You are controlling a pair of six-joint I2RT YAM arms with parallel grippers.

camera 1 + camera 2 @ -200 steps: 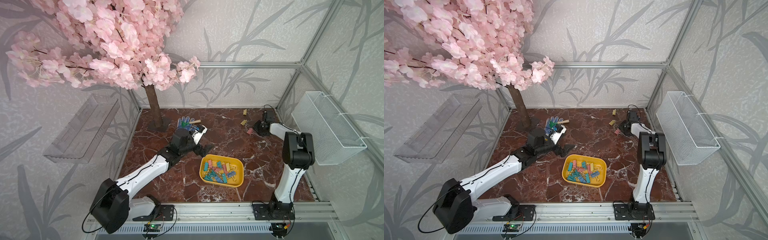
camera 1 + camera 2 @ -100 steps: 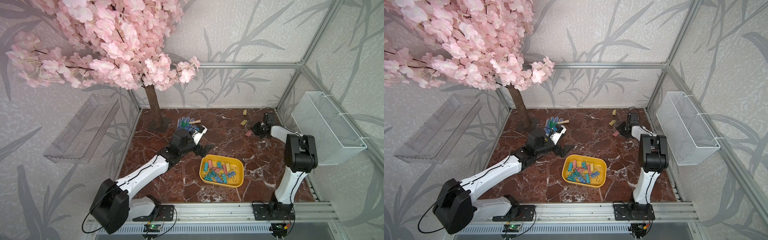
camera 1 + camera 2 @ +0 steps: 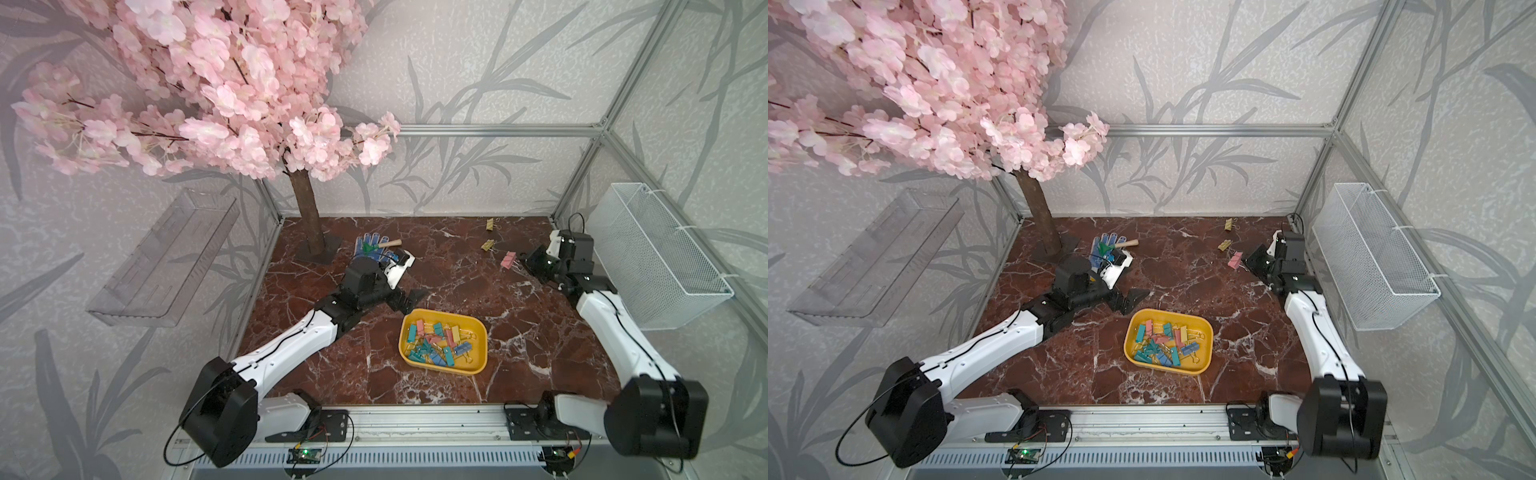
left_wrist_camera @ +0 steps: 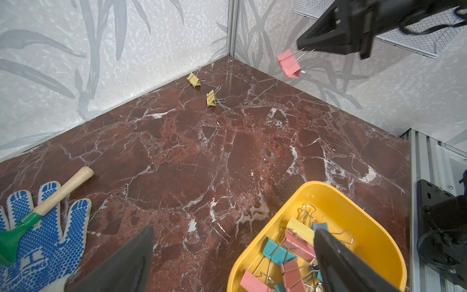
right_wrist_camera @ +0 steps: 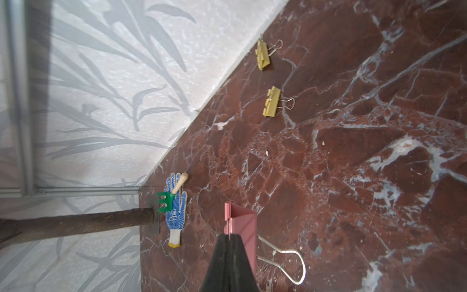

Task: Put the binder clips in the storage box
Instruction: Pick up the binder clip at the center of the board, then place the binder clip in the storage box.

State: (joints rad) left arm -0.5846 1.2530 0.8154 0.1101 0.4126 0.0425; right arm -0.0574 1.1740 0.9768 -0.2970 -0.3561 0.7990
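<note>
- Marble counter [image 3: 457, 274]: storage box [image 3: 471, 326] holds most binder clips [image 3: 434, 343]; yellow clips [image 4: 212, 98] outside.
- Right fingers [image 5: 219, 265] hold raised pink clip [image 4: 289, 63] by its wire; left fingers [image 4: 121, 265] gape empty.
- Wire may slip, dropping it short.

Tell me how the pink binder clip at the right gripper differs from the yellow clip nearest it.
Colour: the pink binder clip is pink, the yellow clip mustard yellow. Grip: the pink one is pinched by a wire handle in the shut right gripper; the yellow one is untouched. Pose: pink hangs clear of the marble; yellow lies on it. Both have wire loop handles and are outside the storage box.
</note>
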